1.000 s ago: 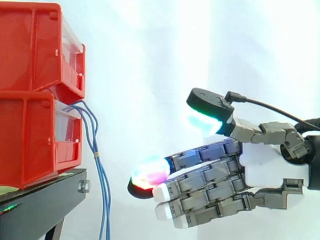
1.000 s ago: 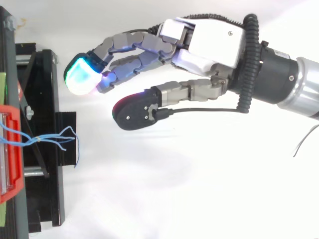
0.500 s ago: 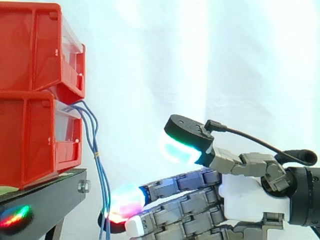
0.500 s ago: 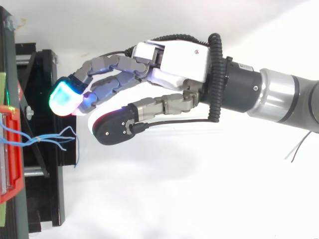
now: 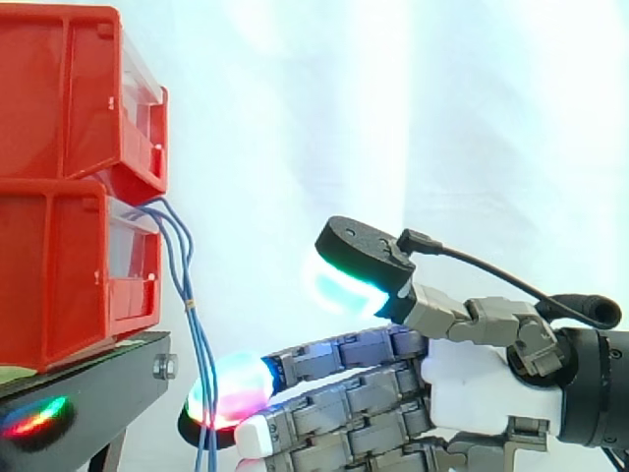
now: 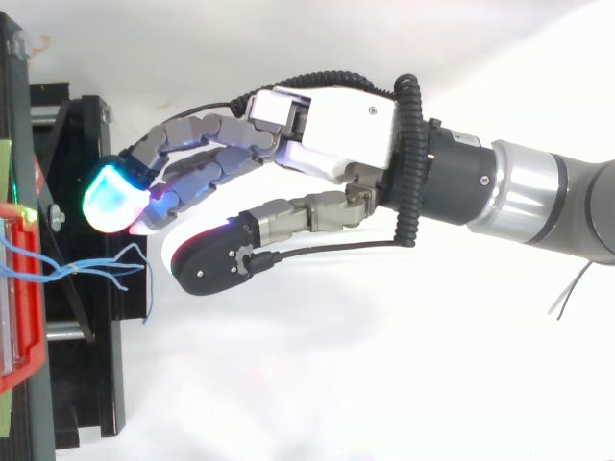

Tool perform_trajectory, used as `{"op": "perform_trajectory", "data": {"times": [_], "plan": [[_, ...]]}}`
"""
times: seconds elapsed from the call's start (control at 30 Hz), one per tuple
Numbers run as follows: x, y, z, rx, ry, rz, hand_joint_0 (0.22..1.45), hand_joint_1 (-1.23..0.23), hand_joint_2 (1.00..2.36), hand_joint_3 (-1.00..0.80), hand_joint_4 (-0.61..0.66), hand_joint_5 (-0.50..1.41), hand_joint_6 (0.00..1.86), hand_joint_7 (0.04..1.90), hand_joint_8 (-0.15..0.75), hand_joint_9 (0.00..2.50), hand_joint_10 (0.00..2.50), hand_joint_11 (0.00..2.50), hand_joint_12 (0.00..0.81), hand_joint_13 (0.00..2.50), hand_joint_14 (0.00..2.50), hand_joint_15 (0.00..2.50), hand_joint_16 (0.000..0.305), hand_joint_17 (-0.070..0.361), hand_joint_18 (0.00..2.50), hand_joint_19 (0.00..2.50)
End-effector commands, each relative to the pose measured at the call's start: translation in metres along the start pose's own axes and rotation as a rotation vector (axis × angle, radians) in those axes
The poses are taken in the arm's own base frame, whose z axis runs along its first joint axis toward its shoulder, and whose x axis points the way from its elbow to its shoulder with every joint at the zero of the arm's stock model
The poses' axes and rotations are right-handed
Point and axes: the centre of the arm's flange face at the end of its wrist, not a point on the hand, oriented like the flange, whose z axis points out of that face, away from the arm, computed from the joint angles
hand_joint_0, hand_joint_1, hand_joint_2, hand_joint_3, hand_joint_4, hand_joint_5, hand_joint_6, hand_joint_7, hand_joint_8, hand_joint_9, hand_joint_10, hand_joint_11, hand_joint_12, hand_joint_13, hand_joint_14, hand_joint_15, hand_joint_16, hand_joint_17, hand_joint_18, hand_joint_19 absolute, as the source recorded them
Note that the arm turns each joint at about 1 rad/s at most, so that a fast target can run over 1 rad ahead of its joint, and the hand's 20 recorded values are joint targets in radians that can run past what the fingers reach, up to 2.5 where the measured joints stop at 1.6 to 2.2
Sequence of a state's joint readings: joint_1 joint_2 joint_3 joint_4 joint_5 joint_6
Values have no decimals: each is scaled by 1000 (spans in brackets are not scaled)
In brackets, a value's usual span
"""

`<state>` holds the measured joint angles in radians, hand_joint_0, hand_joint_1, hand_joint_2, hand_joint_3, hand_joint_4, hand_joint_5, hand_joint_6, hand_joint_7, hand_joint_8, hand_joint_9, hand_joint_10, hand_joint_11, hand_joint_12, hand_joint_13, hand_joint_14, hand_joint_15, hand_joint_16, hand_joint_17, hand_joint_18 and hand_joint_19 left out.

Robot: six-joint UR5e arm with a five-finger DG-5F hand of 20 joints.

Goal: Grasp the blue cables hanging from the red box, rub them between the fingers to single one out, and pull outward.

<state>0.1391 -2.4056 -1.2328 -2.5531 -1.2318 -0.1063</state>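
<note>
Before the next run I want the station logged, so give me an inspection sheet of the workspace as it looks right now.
surface: black stand, carrying two stacked red bins.
job's things: blue cables hang from the front of the lower bin, down past the stand's edge.
clutter: nothing seen.
hand: hand open, fingers straight toward the cables, thumb spread apart from them. In the top view the glowing pads sit beside the cables, not around them.
cables: several blue strands gathered at a small tie, with the ends loose.
surroundings: white curtain behind.
</note>
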Motion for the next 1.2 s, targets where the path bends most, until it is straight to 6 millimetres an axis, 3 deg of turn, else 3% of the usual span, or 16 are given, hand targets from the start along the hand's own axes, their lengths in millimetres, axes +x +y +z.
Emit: {"op": "perform_trajectory", "data": {"times": [0.0,0.13,0.17,0.27,0.3,0.7,1.17], "plan": [[1,-1,0,-2,2,-14,523,-614,1000,-492,282,-157,502,741,268,822,5,131,351,652,9,218,53,119,449,247],[1,-2,0,-1,3,-21,524,-613,1000,-491,285,-157,502,741,271,834,4,140,350,659,9,223,53,118,462,246],[0,-18,0,17,2,-21,525,-612,1000,-490,284,-156,502,743,271,837,5,145,349,664,9,218,52,118,465,253],[1,-35,12,18,8,2,526,-611,1000,-491,283,-156,502,739,271,847,5,150,350,672,10,225,52,118,472,254],[6,-34,21,6,24,37,526,-611,1000,-491,285,-156,502,740,270,847,5,149,350,673,9,223,52,117,474,253],[4,-21,30,-2,45,77,529,-609,1001,-488,288,-152,502,742,272,872,5,156,349,720,10,240,52,116,512,280],[9,-15,33,-19,73,78,544,-599,1001,-477,302,-115,503,866,284,1092,13,371,349,851,12,302,50,111,595,307]]}}
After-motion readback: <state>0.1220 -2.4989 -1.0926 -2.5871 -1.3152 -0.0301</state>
